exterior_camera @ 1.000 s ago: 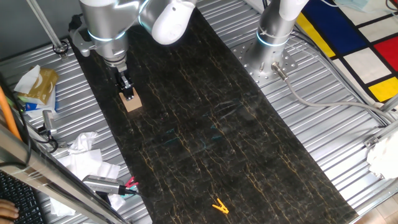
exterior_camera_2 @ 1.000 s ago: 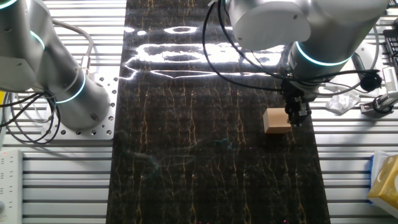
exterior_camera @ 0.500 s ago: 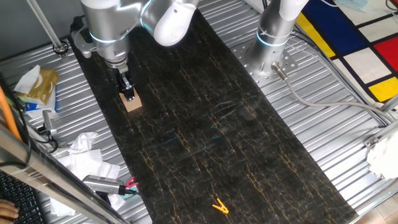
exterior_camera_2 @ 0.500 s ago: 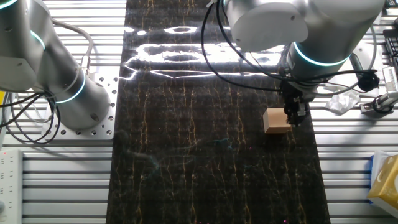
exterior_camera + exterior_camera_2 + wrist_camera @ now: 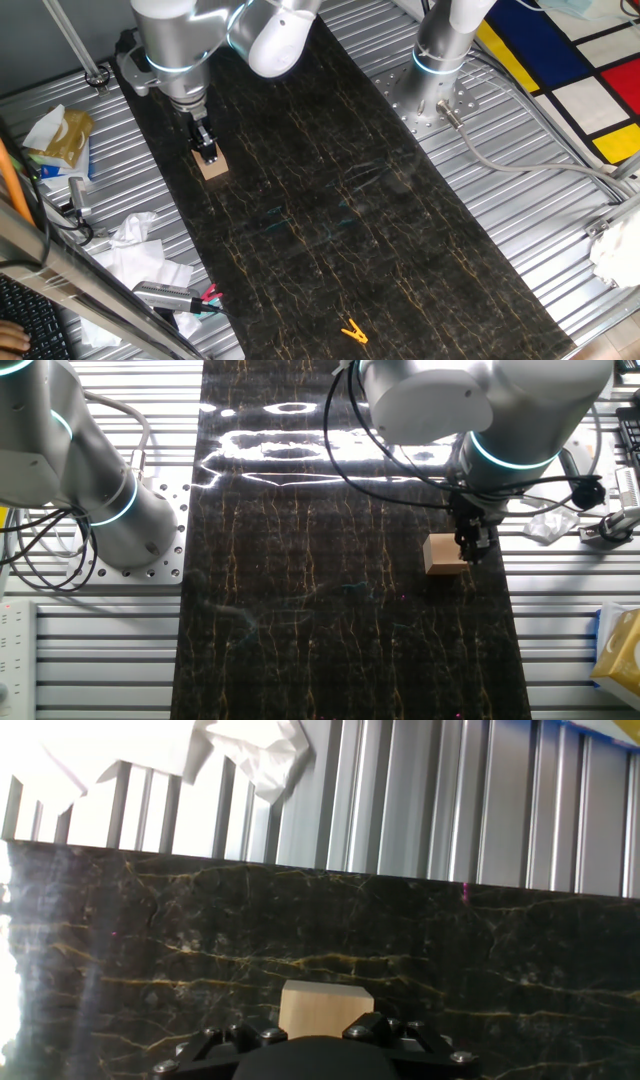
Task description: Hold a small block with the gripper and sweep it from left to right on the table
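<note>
Resting surface: long black marble-patterned table (image 5: 340,190) with thin gold veins, glare at its far end in the other fixed view.
Border: ribbed silver metal decking (image 5: 500,190) on both long sides.
Block: small light tan wooden cube (image 5: 211,167) on the table near one long edge.
Claw: small black two-fingered gripper (image 5: 207,152) at the cube; whether it pinches, cannot tell.
Clutter: crumpled white paper (image 5: 135,240); tiny yellow clip (image 5: 352,331).
</note>
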### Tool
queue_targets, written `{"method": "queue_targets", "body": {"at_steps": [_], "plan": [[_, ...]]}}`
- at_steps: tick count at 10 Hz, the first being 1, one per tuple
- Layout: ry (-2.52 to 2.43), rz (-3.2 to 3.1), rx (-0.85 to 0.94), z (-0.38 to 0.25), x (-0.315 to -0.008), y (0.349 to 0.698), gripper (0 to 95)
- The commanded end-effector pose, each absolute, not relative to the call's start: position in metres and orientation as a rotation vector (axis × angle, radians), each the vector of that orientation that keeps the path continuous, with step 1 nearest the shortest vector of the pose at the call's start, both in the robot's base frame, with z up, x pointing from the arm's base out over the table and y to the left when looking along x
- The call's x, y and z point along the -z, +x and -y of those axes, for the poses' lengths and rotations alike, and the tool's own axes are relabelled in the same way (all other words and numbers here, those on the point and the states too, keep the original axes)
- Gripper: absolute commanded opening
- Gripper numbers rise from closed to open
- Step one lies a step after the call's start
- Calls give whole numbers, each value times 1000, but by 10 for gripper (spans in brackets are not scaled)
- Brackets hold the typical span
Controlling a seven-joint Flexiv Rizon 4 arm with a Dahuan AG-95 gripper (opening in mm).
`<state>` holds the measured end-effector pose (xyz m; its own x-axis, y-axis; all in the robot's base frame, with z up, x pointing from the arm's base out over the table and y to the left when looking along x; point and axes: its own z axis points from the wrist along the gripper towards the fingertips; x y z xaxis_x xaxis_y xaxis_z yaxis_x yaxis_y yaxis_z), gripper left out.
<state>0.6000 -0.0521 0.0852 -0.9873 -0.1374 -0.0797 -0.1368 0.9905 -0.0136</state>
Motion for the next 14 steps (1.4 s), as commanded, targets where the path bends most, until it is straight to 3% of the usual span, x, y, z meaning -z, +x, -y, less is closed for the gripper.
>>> {"method": "queue_targets", "body": {"at_steps": [1,13,14], "plan": [[-213,-3053,12,52,-84,600,570],[-192,-3053,12,50,-70,598,570],[-189,-3052,11,50,-68,597,380]]}}
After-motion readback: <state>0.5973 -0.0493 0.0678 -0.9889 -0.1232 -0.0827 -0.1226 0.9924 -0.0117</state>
